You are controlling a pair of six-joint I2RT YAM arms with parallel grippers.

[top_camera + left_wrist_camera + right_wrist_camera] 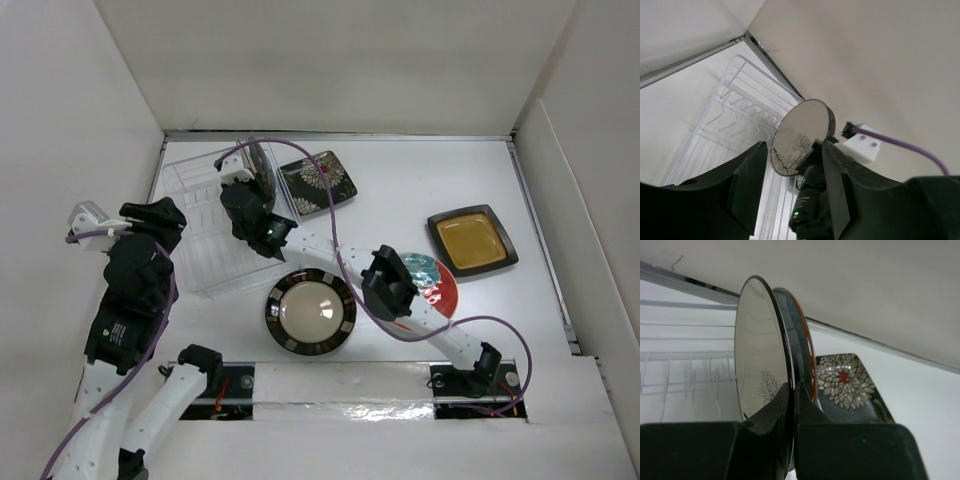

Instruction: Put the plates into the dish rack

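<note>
My right gripper (252,196) (792,388) is shut on the rim of the cream plate with the tree drawing (760,350). It holds the plate upright on edge at the right end of the clear dish rack (205,225). A second round plate with a red-brown edge (802,340) stands close behind it. The left wrist view shows the tree plate (799,134) over the wire slots (740,107). My left gripper (152,216) (790,185) is open and empty at the rack's left side. The black floral square plate (318,182) (845,382), the amber-centred square plate (472,240), the striped-rim plate (310,311) and the red-and-teal plate (438,282) lie on the table.
White walls enclose the table on the left, back and right. The right arm (390,285) stretches diagonally across the middle, over part of the red-and-teal plate. A purple cable (330,215) loops above the floral plate.
</note>
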